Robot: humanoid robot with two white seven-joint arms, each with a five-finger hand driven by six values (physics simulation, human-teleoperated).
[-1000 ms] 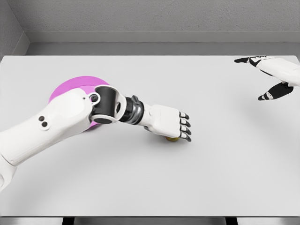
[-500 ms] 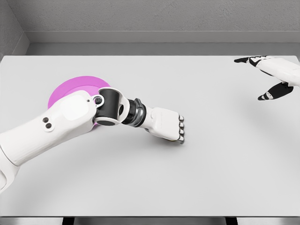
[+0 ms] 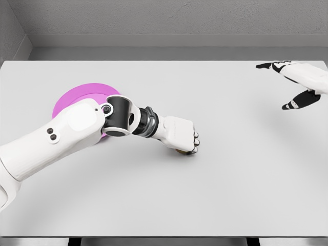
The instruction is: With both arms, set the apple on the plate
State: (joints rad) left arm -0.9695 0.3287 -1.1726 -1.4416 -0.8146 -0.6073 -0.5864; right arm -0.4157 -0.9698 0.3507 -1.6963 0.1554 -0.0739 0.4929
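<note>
The left hand (image 3: 179, 134) has its fingers curled down around the apple (image 3: 181, 151), which peeks out beneath them at table centre, the pink plate (image 3: 77, 97) lying toward ten o'clock, while the right hand (image 3: 302, 82) hovers spread open at two o'clock.

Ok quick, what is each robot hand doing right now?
Left hand: fingers curled shut over the apple, which barely shows beneath it.
Right hand: open, holding nothing, at the table's far right.
</note>
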